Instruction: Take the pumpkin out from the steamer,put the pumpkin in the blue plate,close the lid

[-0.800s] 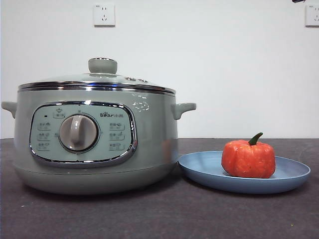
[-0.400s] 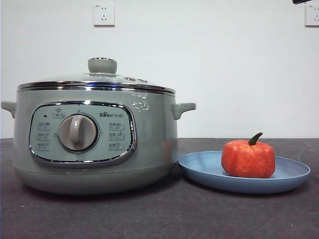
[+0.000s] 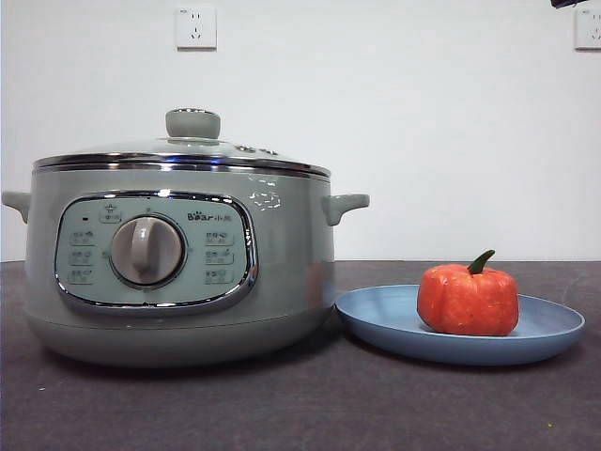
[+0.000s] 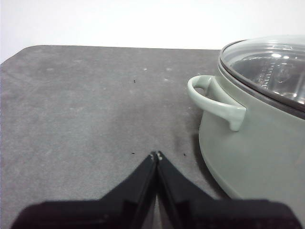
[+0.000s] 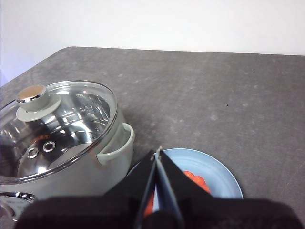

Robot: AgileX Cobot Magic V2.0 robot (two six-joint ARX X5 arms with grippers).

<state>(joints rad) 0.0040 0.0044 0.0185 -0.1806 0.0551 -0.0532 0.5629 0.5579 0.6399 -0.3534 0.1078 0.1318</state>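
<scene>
The orange-red pumpkin (image 3: 468,299) with its green stem rests on the blue plate (image 3: 545,331), just right of the sage-green steamer (image 3: 178,258). The glass lid (image 3: 188,148) sits shut on the steamer, its green knob (image 3: 192,123) on top. My right gripper (image 5: 158,151) hovers high above the plate (image 5: 217,174), jaws shut and empty; the pumpkin (image 5: 194,180) shows partly behind them, the lid (image 5: 62,124) to one side. My left gripper (image 4: 156,155) is shut and empty over bare table beside the steamer's handle (image 4: 214,101). A black tip of an arm (image 3: 567,3) shows at the front view's top right corner.
The dark grey table (image 3: 310,409) runs to a white wall with two sockets (image 3: 195,27). The steamer's right side handle sticks out toward the plate. Open table lies beyond the left gripper (image 4: 86,105).
</scene>
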